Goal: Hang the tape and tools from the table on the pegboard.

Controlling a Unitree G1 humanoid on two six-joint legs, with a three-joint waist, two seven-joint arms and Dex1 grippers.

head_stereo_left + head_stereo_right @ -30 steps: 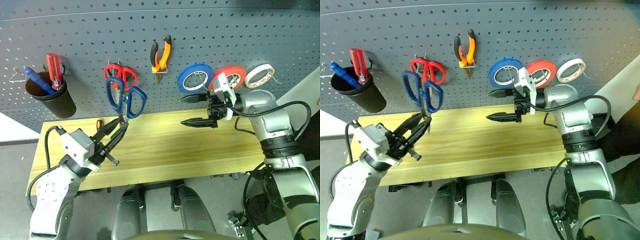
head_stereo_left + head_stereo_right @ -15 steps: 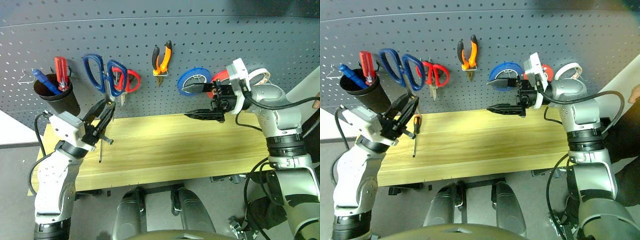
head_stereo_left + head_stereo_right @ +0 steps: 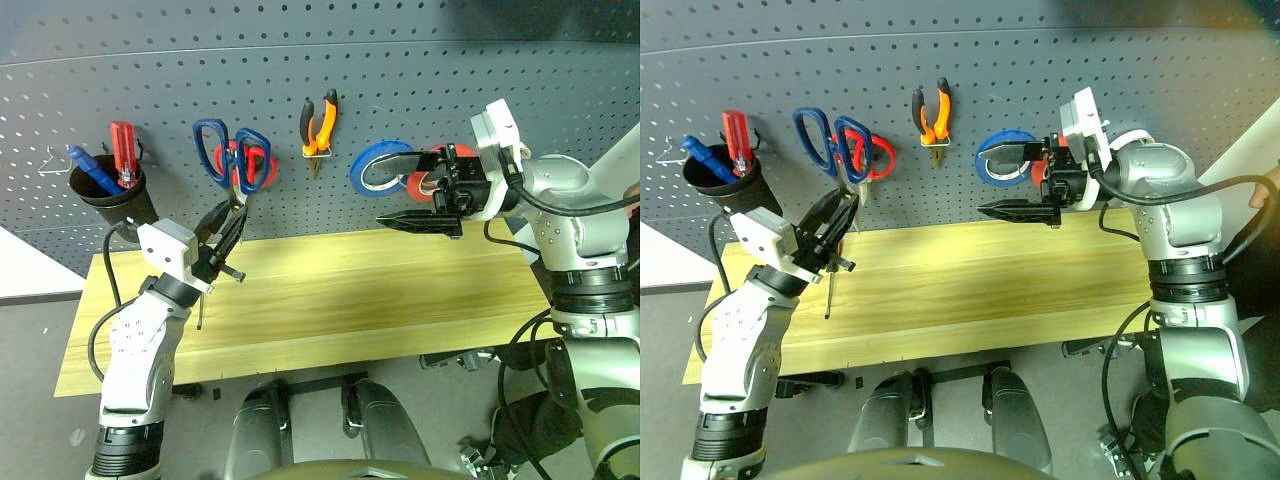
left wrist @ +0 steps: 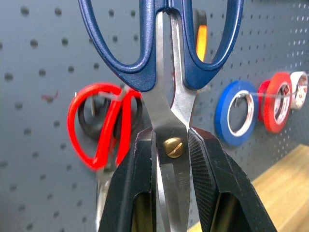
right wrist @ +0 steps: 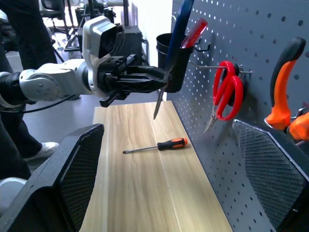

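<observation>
Blue-handled scissors (image 3: pixel 231 152) are held upright against the dark grey pegboard (image 3: pixel 420 60), handles up, clamped at the pivot screw by the left gripper (image 4: pixel 170 159), whose two black fingers (image 4: pixel 137 169) are pressed shut on the steel blades; the blade tips hang below the fingers, over the table. Red-handled scissors (image 3: pixel 255 166) hang on a hook just behind the blue pair, overlapped by the blue handles.

The slim screwdriver (image 5: pixel 157 145) with the orange-and-black handle lies flat on the light wooden table (image 3: pixel 400 290), near the pegboard edge, at about 6 o'clock below the held scissors. The orange-and-black pliers (image 3: pixel 319 122) hang on the pegboard at 3 o'clock from the scissors; further along at 3 o'clock a blue tape roll (image 3: pixel 377 165) hangs, with the red tape roll (image 4: pixel 277 101) beside it and a white roll (image 4: pixel 299 89) beyond that.

The right gripper (image 3: pixel 410 192) is held level in front of the blue and red rolls, its two fingers spread wide, with nothing between them and nothing touched. A black cup (image 3: pixel 118 200) at 9 o'clock from the scissors holds a red-handled screwdriver (image 3: pixel 123 150) and a blue tool (image 3: pixel 92 170).
</observation>
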